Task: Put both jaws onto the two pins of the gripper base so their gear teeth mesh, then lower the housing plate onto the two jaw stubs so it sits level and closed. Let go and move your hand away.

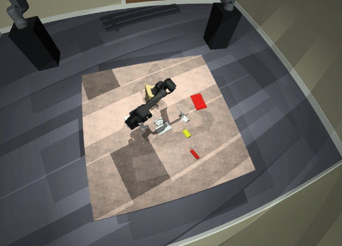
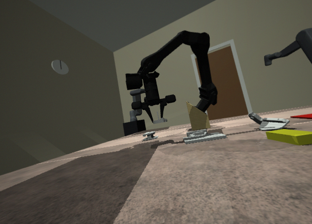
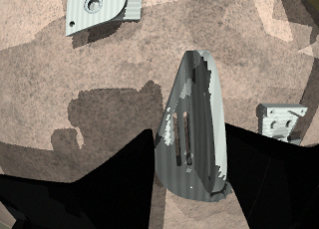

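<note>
My gripper (image 1: 141, 124) (image 2: 157, 120) (image 3: 182, 132) is shut on a grey slotted jaw (image 1: 144, 126) (image 2: 159, 121) (image 3: 198, 154), held above the table. The other jaw (image 1: 184, 117) (image 2: 273, 123) lies on the table, away from my hand. A flat pale plate (image 1: 163, 128) (image 2: 209, 138) lies beside my hand, with a smaller raised pale part (image 1: 158, 122) (image 2: 196, 133) against it. Another pale part (image 1: 126, 118) (image 2: 149, 136) stands on the far side of my gripper, partly hidden in the top view. I cannot tell surely which is the base or housing plate.
A yellow block (image 1: 186, 133) (image 2: 289, 136), a red bar (image 1: 194, 154) and a flat red block (image 1: 198, 101) lie on the table. A tan wedge (image 1: 149, 92) (image 2: 197, 118) stands by my arm's base. The wrist view shows a plate with a ringed hole (image 3: 93, 5) and a holed bracket (image 3: 281, 120).
</note>
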Motion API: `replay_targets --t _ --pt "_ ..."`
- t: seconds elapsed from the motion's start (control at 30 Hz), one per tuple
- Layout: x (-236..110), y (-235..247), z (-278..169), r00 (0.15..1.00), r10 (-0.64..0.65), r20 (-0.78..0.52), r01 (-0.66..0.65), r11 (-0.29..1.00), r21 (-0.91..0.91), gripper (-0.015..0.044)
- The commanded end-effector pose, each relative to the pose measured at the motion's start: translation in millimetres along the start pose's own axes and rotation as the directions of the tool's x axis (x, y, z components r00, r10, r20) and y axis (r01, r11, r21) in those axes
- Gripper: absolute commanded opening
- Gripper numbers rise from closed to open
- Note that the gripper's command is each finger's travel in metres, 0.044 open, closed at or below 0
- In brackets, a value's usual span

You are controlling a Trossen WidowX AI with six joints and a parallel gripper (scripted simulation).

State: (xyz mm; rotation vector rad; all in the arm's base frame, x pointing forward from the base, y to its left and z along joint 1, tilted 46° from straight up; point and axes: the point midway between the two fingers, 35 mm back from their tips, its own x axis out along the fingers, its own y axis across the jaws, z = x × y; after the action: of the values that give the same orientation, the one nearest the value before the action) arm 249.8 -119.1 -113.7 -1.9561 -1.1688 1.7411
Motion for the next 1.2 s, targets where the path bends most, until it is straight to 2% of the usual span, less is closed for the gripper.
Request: replay_targets --t 0.0,0.27,0.57,1.17 --pt "-3.5 0.2 -1.4 1.0 0.009 0.0 -0.009 1.0 -0.013 0.0134" --pt "-5.1 -9.9 -3.5 1.0 0.009 0.0 -0.008 0.974 -0.224 0.0134" --pt "-6.7 -22.5 -5.7 1.0 0.008 0.0 -0.007 0.883 -0.469 0.0134" --pt "-8.6 -47.9 -8.7 1.0 0.008 0.0 -0.004 0.531 -0.848 0.0134"
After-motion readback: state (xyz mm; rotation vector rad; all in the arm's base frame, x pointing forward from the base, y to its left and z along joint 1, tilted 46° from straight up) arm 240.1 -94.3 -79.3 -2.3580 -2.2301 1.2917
